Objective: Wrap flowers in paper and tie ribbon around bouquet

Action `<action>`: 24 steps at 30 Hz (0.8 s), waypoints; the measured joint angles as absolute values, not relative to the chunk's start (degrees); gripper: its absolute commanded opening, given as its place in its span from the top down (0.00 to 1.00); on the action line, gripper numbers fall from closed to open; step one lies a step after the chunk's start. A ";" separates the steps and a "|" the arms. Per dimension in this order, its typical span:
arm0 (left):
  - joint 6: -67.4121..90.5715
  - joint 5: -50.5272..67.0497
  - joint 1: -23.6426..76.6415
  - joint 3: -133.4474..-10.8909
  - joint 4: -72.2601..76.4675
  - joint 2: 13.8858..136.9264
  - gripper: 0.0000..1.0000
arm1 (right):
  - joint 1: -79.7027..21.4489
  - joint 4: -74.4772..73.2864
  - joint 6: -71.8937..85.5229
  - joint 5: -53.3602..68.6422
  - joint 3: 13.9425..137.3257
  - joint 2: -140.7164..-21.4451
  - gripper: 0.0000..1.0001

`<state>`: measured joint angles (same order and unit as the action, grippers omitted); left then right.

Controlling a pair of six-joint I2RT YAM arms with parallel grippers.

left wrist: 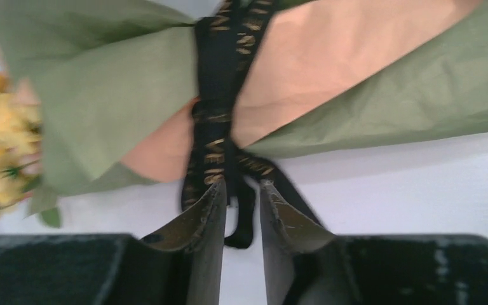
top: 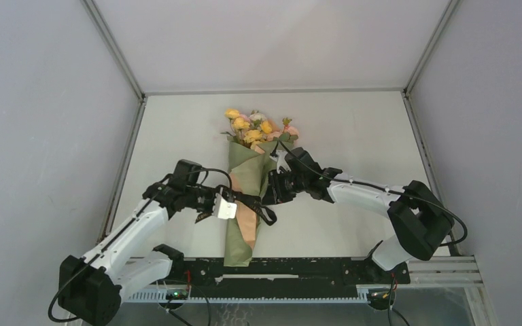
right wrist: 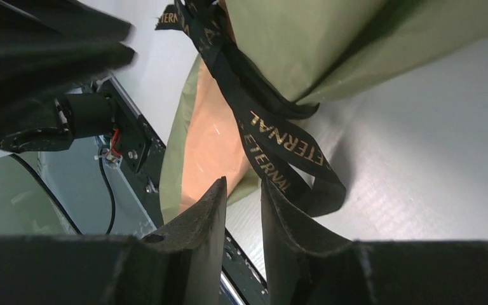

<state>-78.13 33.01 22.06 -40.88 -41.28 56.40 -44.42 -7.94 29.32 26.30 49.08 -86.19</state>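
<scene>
The bouquet lies along the table with its flowers (top: 255,129) at the far end, pink, yellow and cream. Olive paper (top: 247,178) wraps them, and its peach lining (left wrist: 330,57) shows. A black ribbon (top: 259,206) with gold lettering circles the cone's waist (left wrist: 219,63), and its loose ends trail onto the table. My left gripper (left wrist: 241,185) is above the ribbon, jaws a narrow gap apart, with nothing between the tips. My right gripper (right wrist: 243,181) comes in from the other side, jaws slightly apart and empty. A ribbon loop (right wrist: 273,146) lies just beyond its right finger.
The white table (top: 353,136) is walled by grey panels at the back and both sides. A black base rail (top: 299,268) runs along the near edge, under the paper's tail. Both arms meet at the bouquet's middle (top: 251,197).
</scene>
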 measured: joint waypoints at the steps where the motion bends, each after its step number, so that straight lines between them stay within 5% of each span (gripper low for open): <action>1: -78.61 32.60 23.14 -38.94 -40.82 56.05 0.61 | -44.64 -7.27 29.54 26.35 49.43 -86.70 0.65; 24: -74.96 22.02 23.16 -34.57 -17.10 68.38 0.51 | -44.77 -6.22 29.87 25.98 49.58 -87.57 0.69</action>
